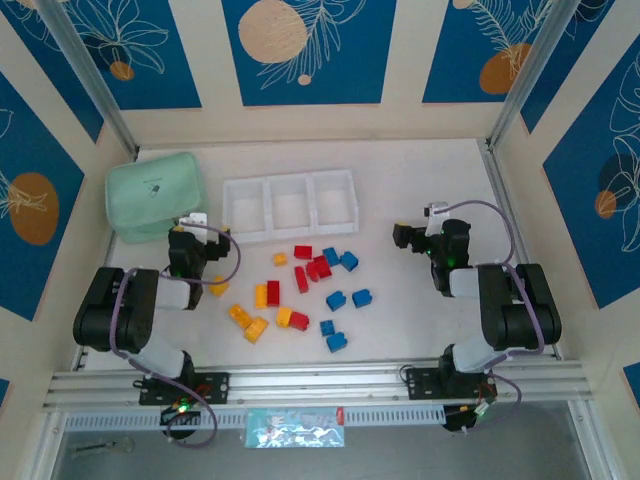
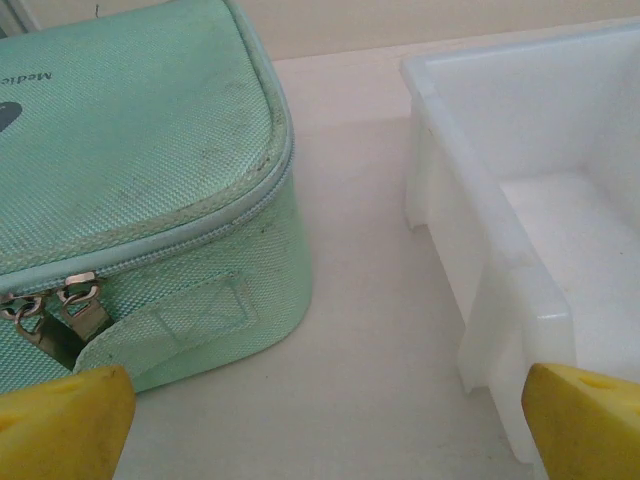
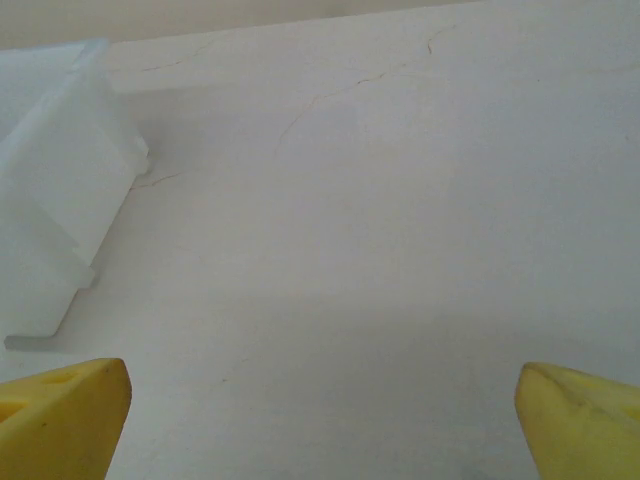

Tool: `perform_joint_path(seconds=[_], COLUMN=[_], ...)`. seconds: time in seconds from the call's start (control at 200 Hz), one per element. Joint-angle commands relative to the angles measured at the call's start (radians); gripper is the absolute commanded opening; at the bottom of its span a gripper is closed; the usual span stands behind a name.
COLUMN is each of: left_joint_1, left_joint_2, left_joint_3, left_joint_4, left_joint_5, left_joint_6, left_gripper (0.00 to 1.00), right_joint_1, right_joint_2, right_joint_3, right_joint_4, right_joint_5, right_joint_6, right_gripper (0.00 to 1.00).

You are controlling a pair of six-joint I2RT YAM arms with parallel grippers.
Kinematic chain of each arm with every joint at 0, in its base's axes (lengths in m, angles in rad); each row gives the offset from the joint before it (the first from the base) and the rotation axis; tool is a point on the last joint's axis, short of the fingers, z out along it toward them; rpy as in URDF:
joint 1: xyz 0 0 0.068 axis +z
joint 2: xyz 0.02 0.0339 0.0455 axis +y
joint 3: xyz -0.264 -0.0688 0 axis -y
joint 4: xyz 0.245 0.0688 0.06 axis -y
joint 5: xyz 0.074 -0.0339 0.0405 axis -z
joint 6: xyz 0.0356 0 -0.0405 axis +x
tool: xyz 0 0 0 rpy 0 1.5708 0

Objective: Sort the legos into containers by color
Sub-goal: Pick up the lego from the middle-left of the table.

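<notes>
Left fingers [image 2: 62, 420] gaped empty facing pouch [image 2: 130, 170] and tray [image 2: 520, 200]; right fingers [image 3: 60, 415] gaped empty right of the legos [image 1: 301, 280].

Red legos [image 1: 320, 267], blue legos [image 1: 336, 299], yellow-orange legos [image 1: 261, 296]: solid colours. Tray [image 1: 267, 210]: white, translucent. Zip pouch [image 1: 155, 193]: mint green, fine woven texture, paler piping, dark print near the middle of the lid. Bench [image 3: 400, 200]: off-white, hairline cracks. Wall panels [image 1: 300, 50]: deep blue, white line-drawn leaves, orange discs, cream strips between. Left claw [image 2: 325, 425] and right claw [image 3: 320, 420]: yellow fingertips.
</notes>
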Motion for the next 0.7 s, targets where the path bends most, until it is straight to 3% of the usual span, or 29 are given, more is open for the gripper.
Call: perform_joint_path(seconds=[0.0, 0.225, 0.375, 0.695], left_joint_1=[-0.004, -0.004, -0.004, -0.004], left_joint_2=[0.005, 0.004, 0.003, 0.005], left_joint_3=[0.015, 0.015, 0.016, 0.019], left_joint_4=[0.008, 0.007, 0.003, -0.003], left_joint_5=[0.012, 0.020, 0.085, 0.076], left_joint_6=[0.006, 0.010, 0.032, 0.028], left_gripper=[0.99, 0.99, 0.99, 0.99], right_joint_1=[-0.004, -0.004, -0.004, -0.004], right_joint_2=[-0.006, -0.007, -0.006, -0.008], right_joint_3=[0.006, 0.007, 0.007, 0.006], right_joint_4=[0.022, 0.022, 0.022, 0.022], right_joint_5=[0.007, 0.005, 0.005, 0.005], right_joint_6=[-0.017, -0.016, -0.016, -0.017], right_gripper=[0.99, 0.99, 0.99, 0.99])
